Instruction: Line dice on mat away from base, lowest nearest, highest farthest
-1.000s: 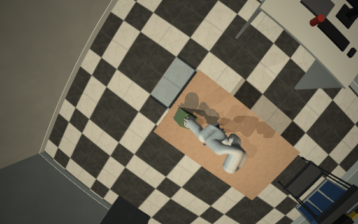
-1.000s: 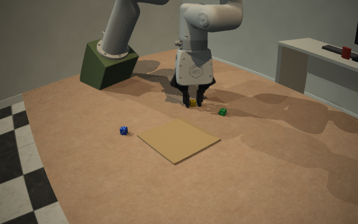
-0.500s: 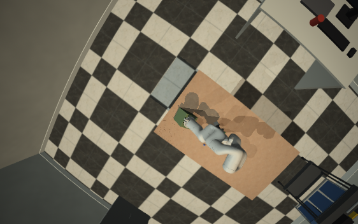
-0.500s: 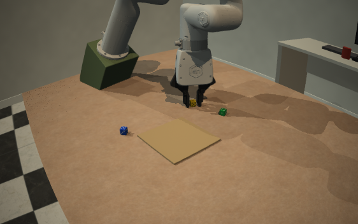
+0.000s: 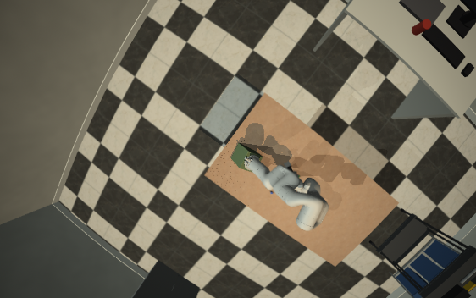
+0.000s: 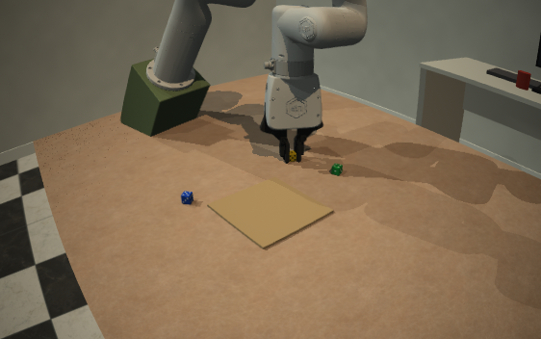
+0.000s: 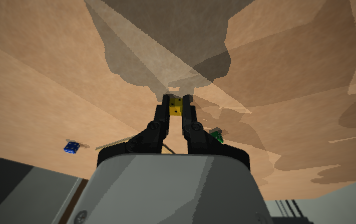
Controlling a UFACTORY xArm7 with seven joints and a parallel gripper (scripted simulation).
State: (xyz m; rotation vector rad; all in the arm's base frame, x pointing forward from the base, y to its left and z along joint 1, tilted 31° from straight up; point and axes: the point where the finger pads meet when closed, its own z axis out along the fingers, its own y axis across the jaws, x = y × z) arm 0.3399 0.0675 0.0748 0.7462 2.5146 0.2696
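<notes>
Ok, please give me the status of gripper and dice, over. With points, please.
Gripper (image 6: 294,160) (image 7: 176,103) shut on yellow die (image 6: 293,155) (image 7: 176,106). Blue die (image 5: 271,192) (image 6: 187,197) (image 7: 71,147), green die (image 6: 337,169) (image 7: 216,136) off mat (image 6: 270,212). No obstacle seen between yellow die and mat.

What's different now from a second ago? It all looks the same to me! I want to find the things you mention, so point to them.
The jaws have drawn inward and now appear closed on the yellow die (image 6: 293,155) (image 7: 176,107), one finger against each side. The die itself shows no clear shift. The blue die (image 5: 271,192) (image 6: 187,197) (image 7: 71,147), green die (image 6: 336,169) (image 7: 216,136) and mat (image 6: 270,214) (image 7: 116,143) stayed put.
</notes>
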